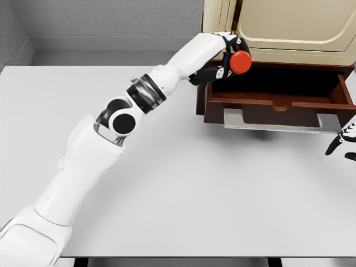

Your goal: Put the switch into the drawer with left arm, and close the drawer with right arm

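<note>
Left hand (231, 55) fingers clamped on red switch (241, 62), over open drawer (278, 100) at worktop far edge; not released. Right hand (346, 142) fingers loose, empty; closing pending.

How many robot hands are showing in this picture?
2. The left robot hand holds the red switch over the open drawer. The right robot hand is only partly visible at the right edge.
</note>
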Robot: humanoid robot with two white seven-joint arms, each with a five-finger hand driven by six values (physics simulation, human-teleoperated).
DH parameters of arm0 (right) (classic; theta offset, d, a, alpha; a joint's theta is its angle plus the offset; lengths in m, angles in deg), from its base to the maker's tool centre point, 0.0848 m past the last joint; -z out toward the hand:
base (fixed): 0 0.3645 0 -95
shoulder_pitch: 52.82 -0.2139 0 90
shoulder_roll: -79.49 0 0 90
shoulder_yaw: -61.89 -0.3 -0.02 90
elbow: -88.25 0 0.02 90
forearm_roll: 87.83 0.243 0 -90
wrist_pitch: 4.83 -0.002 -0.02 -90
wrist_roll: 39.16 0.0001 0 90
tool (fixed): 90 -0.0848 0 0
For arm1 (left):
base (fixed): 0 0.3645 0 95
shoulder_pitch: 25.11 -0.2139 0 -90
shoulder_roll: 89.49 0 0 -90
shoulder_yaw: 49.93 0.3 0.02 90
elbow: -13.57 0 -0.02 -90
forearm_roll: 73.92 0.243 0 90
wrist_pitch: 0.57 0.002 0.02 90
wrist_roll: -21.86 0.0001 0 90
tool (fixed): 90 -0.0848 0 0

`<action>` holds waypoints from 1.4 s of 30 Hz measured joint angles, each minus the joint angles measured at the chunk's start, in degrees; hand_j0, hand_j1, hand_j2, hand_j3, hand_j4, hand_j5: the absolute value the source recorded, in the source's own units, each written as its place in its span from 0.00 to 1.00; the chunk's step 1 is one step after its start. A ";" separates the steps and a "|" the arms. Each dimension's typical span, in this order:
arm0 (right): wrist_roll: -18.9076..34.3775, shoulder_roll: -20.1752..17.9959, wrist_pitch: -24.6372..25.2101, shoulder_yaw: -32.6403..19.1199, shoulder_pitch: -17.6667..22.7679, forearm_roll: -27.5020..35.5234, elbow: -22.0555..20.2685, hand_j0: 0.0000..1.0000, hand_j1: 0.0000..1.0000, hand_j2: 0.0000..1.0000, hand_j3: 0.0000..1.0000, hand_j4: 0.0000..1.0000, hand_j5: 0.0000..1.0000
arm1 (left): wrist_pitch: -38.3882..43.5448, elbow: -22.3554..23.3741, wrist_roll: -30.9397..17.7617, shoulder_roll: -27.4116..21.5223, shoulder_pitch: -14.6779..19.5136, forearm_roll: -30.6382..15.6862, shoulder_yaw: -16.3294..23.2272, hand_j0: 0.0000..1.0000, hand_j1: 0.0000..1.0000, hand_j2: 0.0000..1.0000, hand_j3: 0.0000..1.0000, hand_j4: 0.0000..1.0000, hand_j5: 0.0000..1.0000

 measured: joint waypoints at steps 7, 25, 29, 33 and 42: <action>0.00 -0.04 0.00 0.00 0.00 0.01 0.00 0.56 0.56 0.56 0.56 0.56 0.56 | -0.13 0.14 0.02 1.74 0.62 5.24 0.18 0.38 0.38 0.38 0.38 0.38 0.38; 0.00 -0.05 0.00 0.15 0.09 0.00 0.00 0.56 0.56 0.56 0.56 0.56 0.56 | -0.46 0.08 -0.05 2.56 1.14 9.53 0.24 0.68 0.68 0.68 0.68 0.68 0.68; 0.00 -0.05 0.00 0.22 0.09 0.00 0.00 0.56 0.56 0.56 0.56 0.56 0.56 | -0.51 -0.06 -0.05 2.59 1.14 9.66 0.27 0.68 0.68 0.68 0.68 0.68 0.68; 0.00 -0.05 0.00 0.19 0.18 0.00 0.00 0.56 0.56 0.56 0.56 0.56 0.56 | -0.52 -0.12 -0.05 2.63 1.14 9.71 0.31 0.68 0.68 0.68 0.68 0.68 0.68; 0.00 -0.05 0.00 0.08 0.09 0.01 0.00 0.56 0.56 0.56 0.56 0.56 0.56 | -0.68 -0.36 -0.05 2.91 1.05 9.80 0.34 0.78 0.78 0.78 0.78 0.78 0.78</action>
